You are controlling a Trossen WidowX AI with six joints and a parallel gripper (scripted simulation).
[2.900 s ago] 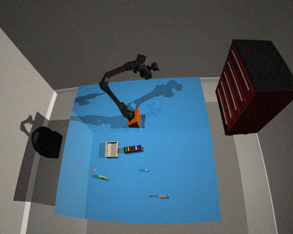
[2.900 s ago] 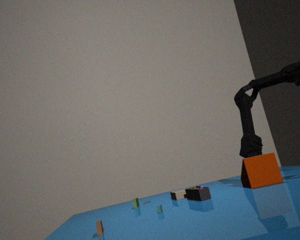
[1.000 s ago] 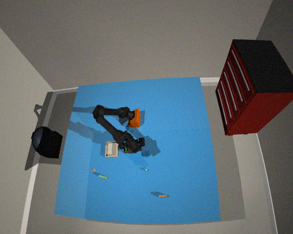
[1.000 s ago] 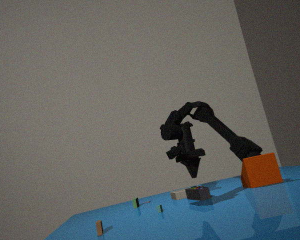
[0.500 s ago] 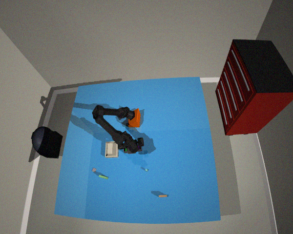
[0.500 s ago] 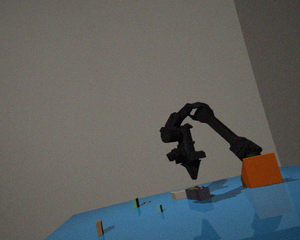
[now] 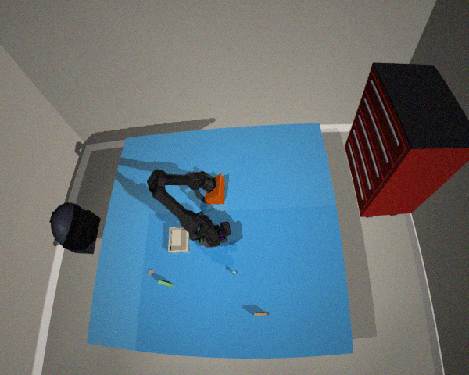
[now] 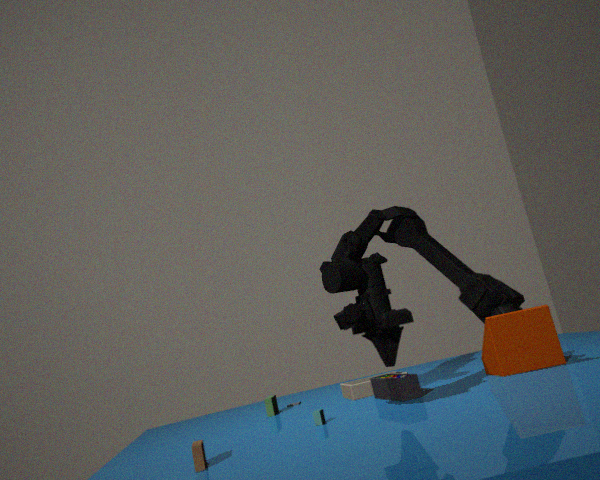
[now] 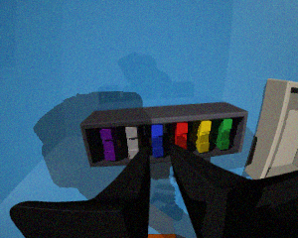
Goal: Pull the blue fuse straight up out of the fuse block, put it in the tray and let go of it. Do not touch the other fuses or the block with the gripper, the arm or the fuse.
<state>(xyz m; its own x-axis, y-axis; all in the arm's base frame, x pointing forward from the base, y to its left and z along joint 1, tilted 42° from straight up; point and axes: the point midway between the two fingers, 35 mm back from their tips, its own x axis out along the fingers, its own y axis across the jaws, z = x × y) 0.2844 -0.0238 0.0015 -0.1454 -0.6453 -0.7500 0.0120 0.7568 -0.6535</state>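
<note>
End effector point(image 9: 160, 159) above blue fuse point(image 9: 157, 139), apart.

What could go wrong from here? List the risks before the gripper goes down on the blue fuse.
1. The black parallel-jaw gripper hangs above the dark grey fuse block with a narrow gap over the blue fuse. The white fuse and red fuse sit close on either side, so a finger could clip one.
2. The beige tray stands right beside the block; a low carry might brush the block.
</note>
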